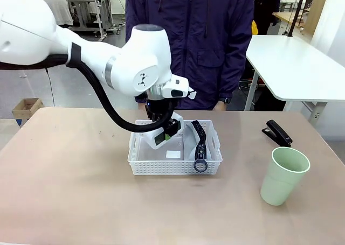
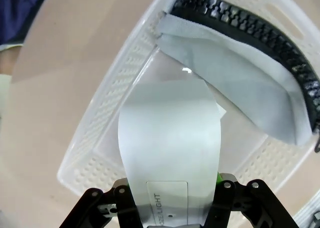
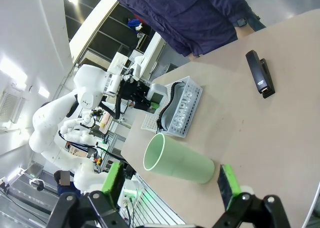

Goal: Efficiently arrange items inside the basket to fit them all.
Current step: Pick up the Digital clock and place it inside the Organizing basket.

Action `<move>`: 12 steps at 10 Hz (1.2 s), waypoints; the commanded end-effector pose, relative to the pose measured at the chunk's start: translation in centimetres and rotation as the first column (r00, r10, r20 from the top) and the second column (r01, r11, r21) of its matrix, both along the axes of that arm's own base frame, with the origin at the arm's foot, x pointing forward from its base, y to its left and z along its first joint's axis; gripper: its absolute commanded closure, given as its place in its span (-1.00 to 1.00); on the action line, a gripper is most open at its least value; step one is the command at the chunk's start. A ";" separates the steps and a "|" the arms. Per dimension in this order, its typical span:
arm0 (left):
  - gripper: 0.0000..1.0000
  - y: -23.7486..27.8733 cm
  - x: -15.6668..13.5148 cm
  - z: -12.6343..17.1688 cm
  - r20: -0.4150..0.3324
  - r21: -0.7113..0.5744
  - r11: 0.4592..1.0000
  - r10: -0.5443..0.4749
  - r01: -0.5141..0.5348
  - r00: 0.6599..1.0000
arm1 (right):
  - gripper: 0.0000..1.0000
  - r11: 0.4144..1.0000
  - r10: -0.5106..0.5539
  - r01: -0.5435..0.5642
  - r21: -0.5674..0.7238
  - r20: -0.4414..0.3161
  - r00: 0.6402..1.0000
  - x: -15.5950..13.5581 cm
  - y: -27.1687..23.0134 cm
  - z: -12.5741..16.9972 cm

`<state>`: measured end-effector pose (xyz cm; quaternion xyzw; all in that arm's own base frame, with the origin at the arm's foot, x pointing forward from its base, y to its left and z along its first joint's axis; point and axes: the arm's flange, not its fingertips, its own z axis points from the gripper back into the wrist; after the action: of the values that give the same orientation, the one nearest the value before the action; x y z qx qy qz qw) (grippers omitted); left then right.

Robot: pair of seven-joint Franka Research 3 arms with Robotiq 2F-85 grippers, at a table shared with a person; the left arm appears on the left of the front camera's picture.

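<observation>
Front view showed the desk (image 1: 70,191) bearing the basket (image 1: 172,167), the grey case (image 2: 240,82) leaning in its right half (ring (image 1: 200,165) over the front rim). The left jaws, clenched on the white box (image 2: 170,133), held it lengthwise down over the free left half; cup (image 1: 283,177) and stapler (image 1: 278,133) sat nearer the released right jaws.

A beige tabletop (image 1: 64,196) spans the foreground. Beyond it, a white rectangular table (image 1: 291,67) stands upper right, and a brown cardboard box (image 1: 26,109) sits on grey floor (image 1: 70,89) at left.
</observation>
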<state>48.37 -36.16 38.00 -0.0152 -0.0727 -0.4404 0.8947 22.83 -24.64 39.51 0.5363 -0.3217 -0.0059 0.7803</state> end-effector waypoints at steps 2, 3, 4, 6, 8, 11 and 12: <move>-0.05 -0.3 0.4 -2.3 -0.010 -0.011 1.000 0.013 -0.014 1.000 | -1.00 1.000 -0.003 0.003 0.002 0.034 0.999 0.2 -0.1 0.1; -0.05 -0.5 0.6 -3.2 -0.015 -0.001 1.000 0.023 -0.023 1.000 | -1.00 1.000 -0.003 0.003 0.002 0.034 0.999 0.2 -0.1 0.1; -0.05 -0.8 1.0 -4.3 -0.048 0.035 0.999 0.026 -0.024 0.999 | -1.00 1.000 -0.003 0.003 0.002 0.034 0.999 0.2 -0.1 0.1; -0.05 -1.1 1.5 -5.7 -0.065 0.084 0.996 0.034 -0.028 0.997 | -1.00 1.000 -0.003 0.003 0.002 0.034 0.999 0.2 -0.1 0.1; -0.05 -0.8 1.7 -5.7 -0.067 0.088 0.996 0.041 -0.035 0.997 | -1.00 1.000 -0.003 0.003 0.002 0.034 0.999 0.2 -0.1 0.1; -0.88 -1.2 2.1 -6.2 -0.089 0.116 0.993 0.039 -0.029 0.995 | -1.00 1.000 -0.003 0.003 0.002 0.034 0.999 0.2 -0.1 0.1; -1.00 -1.3 2.1 -6.3 -0.089 0.126 0.992 0.033 -0.021 0.995 | -1.00 1.000 -0.003 0.003 0.002 0.034 0.999 0.2 -0.1 0.1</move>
<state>50.15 -37.11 32.18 0.0005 -0.0099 -0.4360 0.8999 22.83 -24.64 39.50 0.5363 -0.3216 -0.0058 0.7803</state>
